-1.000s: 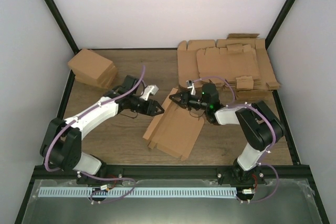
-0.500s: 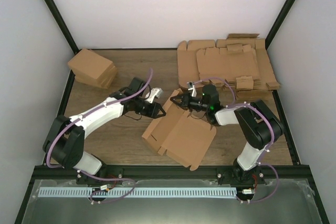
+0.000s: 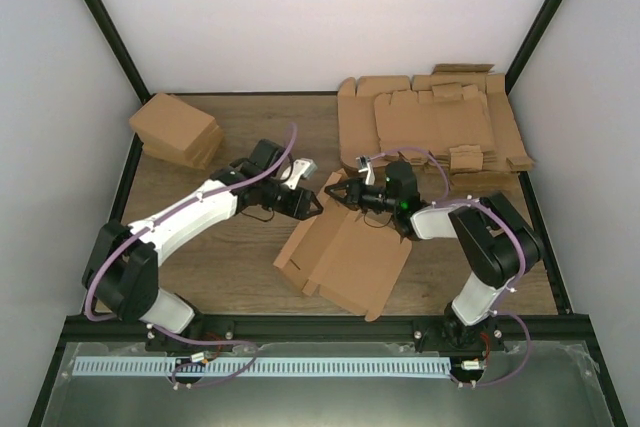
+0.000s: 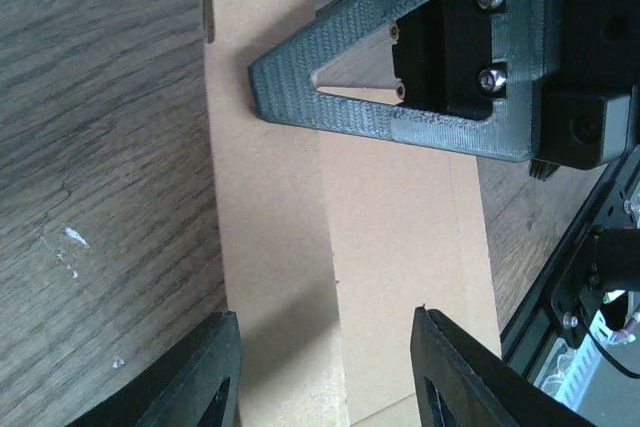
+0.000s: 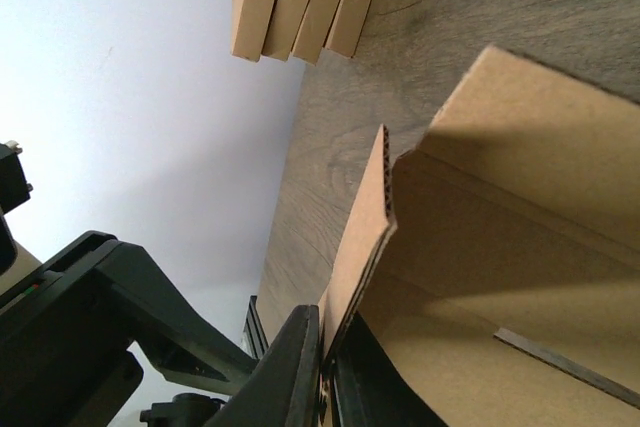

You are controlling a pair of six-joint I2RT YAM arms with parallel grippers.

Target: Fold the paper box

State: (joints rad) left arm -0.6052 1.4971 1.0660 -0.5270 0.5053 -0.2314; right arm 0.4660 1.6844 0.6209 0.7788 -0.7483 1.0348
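On my overhead feed the only containers are the compact brown cartons, piled at the far left of the table. They are shut, and I cannot see inside them. At the far right lies a thick pile of flat cardboard sheets, with a few smaller pieces lying on top.

The paper box lies in the middle of the table, nearer to me than both piles. It is opened out mostly flat, with its long panels running from the far centre towards the near left. Both arms meet at its far end.

The right gripper reaches in from the right and is pinched on the far flap. On its wrist camera the corrugated edge of that flap stands up and runs straight down between the two closed fingers. The rest of the box spreads away to the right of that view.

The left gripper comes in from the left, just beside the right one, their tips almost meeting. Its jaws stand wide. On its wrist camera a strip of the box lies between its two fingers and runs on beyond them. One dark finger of the right gripper lies across the strip farther on. Whether the left fingers touch the cardboard, I cannot tell.
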